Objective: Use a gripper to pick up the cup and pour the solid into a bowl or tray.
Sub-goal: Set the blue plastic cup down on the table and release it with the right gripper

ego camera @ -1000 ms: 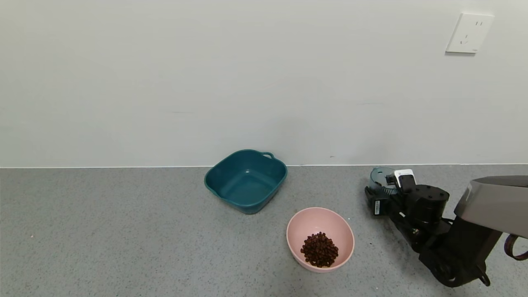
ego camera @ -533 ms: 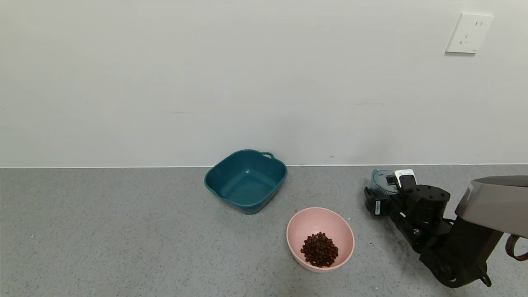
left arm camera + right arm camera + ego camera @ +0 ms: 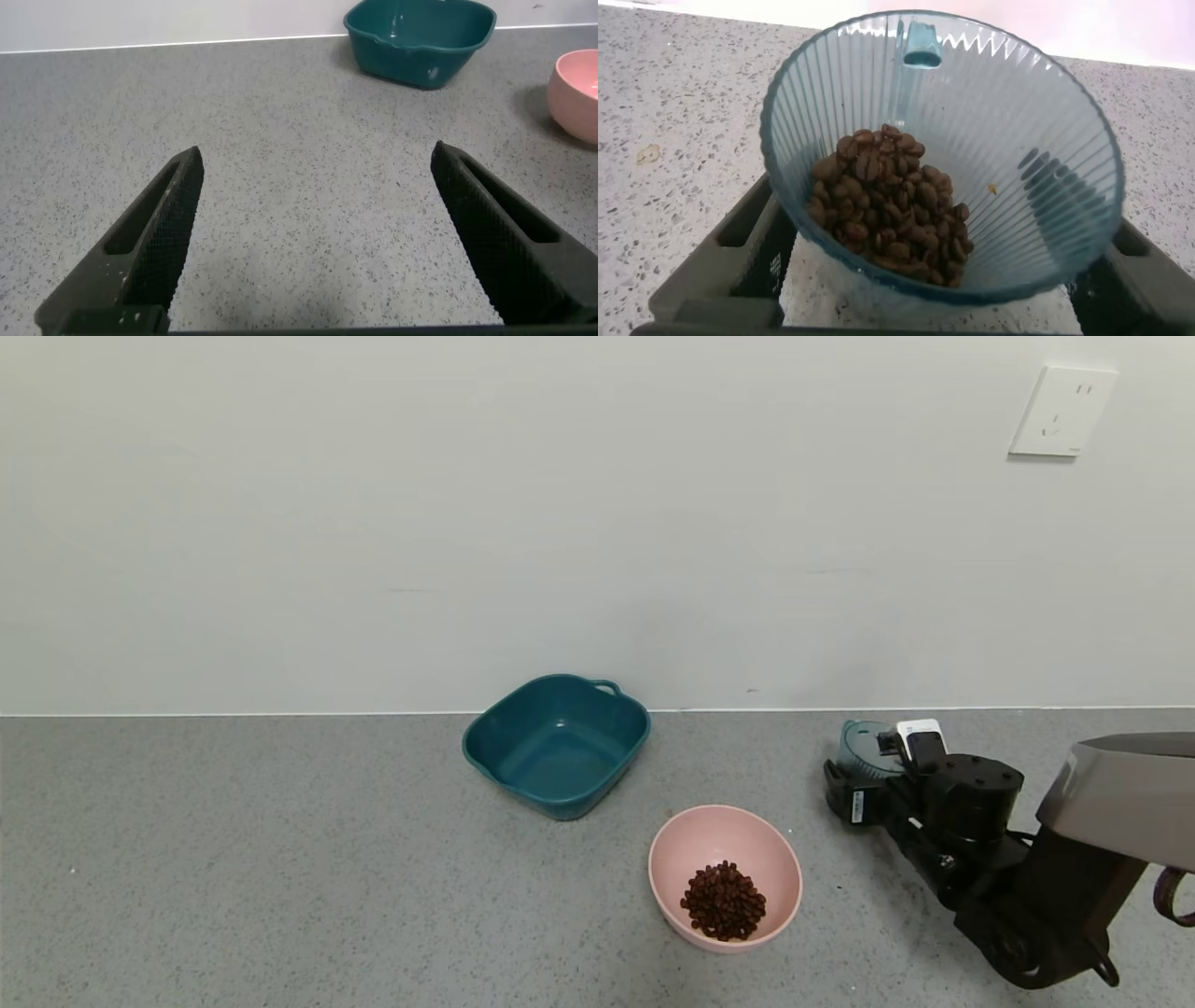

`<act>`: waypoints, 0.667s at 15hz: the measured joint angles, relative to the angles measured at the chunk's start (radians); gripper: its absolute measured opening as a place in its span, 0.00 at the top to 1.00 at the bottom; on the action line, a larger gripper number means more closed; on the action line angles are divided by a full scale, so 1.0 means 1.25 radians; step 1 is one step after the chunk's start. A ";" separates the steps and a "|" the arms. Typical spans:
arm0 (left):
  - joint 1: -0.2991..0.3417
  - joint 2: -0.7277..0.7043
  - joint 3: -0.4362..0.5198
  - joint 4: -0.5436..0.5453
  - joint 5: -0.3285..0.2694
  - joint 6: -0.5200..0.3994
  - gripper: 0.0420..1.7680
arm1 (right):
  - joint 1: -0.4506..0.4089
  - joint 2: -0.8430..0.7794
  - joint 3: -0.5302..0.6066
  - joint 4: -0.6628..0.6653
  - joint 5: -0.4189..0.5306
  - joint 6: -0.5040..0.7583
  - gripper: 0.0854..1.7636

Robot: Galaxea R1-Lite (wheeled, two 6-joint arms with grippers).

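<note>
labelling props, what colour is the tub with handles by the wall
Dark teal tub, clearest in the head view.

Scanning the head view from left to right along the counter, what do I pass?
Teal squarish tub with handles → round pale pink bowl holding brown beans → translucent blue-grey ribbed cup in the right gripper.

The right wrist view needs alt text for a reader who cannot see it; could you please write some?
A ribbed translucent blue-grey plastic cup, holding a pile of dark brown bean-like pieces, sits between the black fingers of the right gripper. Speckled grey countertop lies beneath, and a small tab sits at the cup's rim.
</note>
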 joint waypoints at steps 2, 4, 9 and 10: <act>0.000 0.000 0.000 0.000 0.000 0.000 0.01 | 0.001 -0.014 0.015 0.003 0.004 0.003 0.06; 0.000 0.000 0.000 0.000 0.000 0.000 0.01 | 0.007 -0.030 0.035 0.005 0.005 0.004 0.05; 0.000 0.000 0.000 0.000 0.000 0.000 0.01 | 0.009 -0.112 0.047 0.156 0.009 0.040 0.04; 0.000 0.000 0.000 0.000 0.000 0.000 0.01 | 0.010 -0.141 0.047 0.206 0.013 0.052 0.04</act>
